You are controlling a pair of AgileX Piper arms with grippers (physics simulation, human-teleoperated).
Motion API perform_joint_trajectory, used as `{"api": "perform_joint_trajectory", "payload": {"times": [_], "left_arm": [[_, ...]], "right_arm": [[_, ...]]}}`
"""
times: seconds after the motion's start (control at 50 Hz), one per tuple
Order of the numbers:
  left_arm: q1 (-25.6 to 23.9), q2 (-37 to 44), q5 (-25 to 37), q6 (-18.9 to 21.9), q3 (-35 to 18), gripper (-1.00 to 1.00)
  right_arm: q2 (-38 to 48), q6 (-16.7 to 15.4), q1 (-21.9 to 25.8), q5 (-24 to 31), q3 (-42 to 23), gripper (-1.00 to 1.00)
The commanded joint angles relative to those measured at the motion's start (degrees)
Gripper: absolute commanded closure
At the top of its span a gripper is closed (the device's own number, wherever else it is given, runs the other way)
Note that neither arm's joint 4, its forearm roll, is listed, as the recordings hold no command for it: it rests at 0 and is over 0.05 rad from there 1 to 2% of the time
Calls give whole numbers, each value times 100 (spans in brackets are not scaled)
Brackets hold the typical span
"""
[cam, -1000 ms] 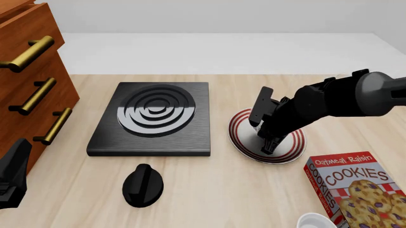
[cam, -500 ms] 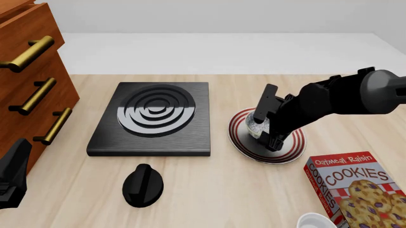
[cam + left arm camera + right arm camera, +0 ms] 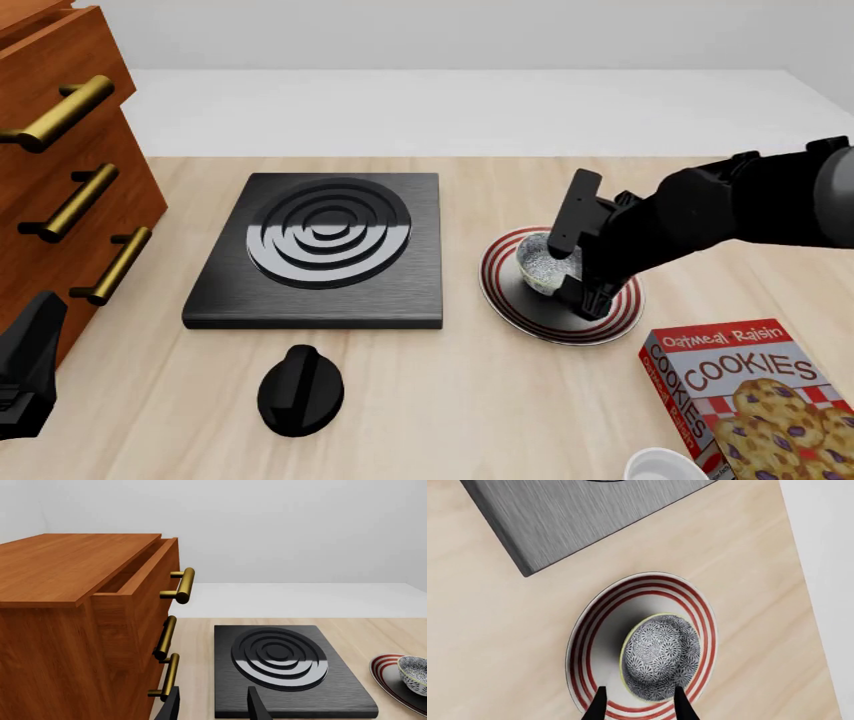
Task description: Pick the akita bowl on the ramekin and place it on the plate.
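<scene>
Front view, from left to right: a wooden drawer cabinet with brass handles stands at the left edge of the pale wood counter. The left end effector sits low at the near-left corner; in the left wrist view its two fingers stand apart with nothing between them, pointing toward the cabinet and the burner. Next comes a black square burner with concentric rings, and nearer the camera a black knob lies on the counter, apart from the burner. Right of the burner is the plate with red rings, and the speckled bowl sits in it, upside down, toward one side of the plate rather than dead centre, as the right wrist view shows. The right end effector hangs over the bowl; its fingers are spread apart, straddling the near rim of the bowl, and I cannot tell if they touch it. Further right a cookie box lies flat, and the white ramekin peeks in at the bottom edge beside it.
</scene>
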Motion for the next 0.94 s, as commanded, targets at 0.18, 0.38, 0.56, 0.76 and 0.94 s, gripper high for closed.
{"api": "perform_joint_trajectory", "payload": {"times": [0.18,0.38,0.56,0.76,0.94], "left_arm": [[0,0,0,0,0,-100],[0,0,0,0,0,-100],[0,0,0,0,0,-100],[0,0,0,0,0,-100],[0,0,0,0,0,-100]], "right_arm": [[-1145,-51,-120,119,592,-100],[-1998,35,-271,-242,1074,-100],[-2630,474,-228,-537,1237,-100],[-3140,1146,-291,-968,1362,-100],[-3372,2432,-414,-1366,1356,-100]]}}
